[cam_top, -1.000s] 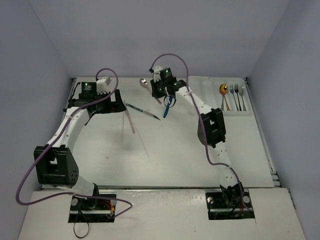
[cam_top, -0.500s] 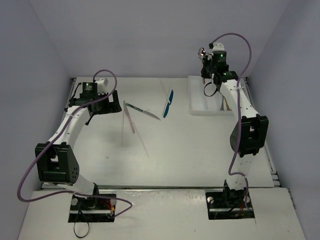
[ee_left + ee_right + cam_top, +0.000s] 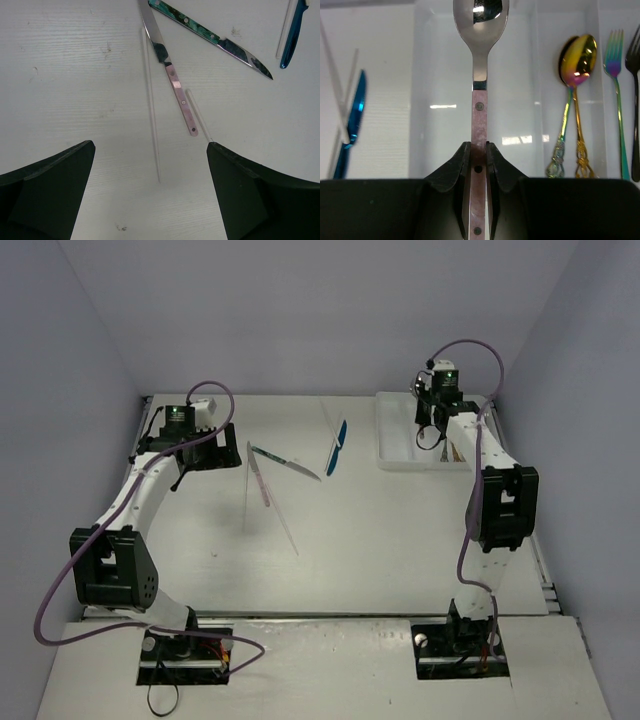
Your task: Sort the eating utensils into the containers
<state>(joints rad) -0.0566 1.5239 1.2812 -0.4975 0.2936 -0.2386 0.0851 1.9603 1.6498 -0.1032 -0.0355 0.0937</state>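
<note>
At the table's (image 3: 400,540) far right corner, the right gripper (image 3: 478,148) pinches a pink-handled spoon (image 3: 479,85) lengthwise over the tray (image 3: 396,450), apparently lined up for release; the left gripper (image 3: 150,147) hangs spread wide.

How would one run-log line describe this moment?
right gripper: shut on pink-handled spoon, over tray | left gripper: open, above table near pink-handled knife | tray holds: gold spoon, forks
</note>
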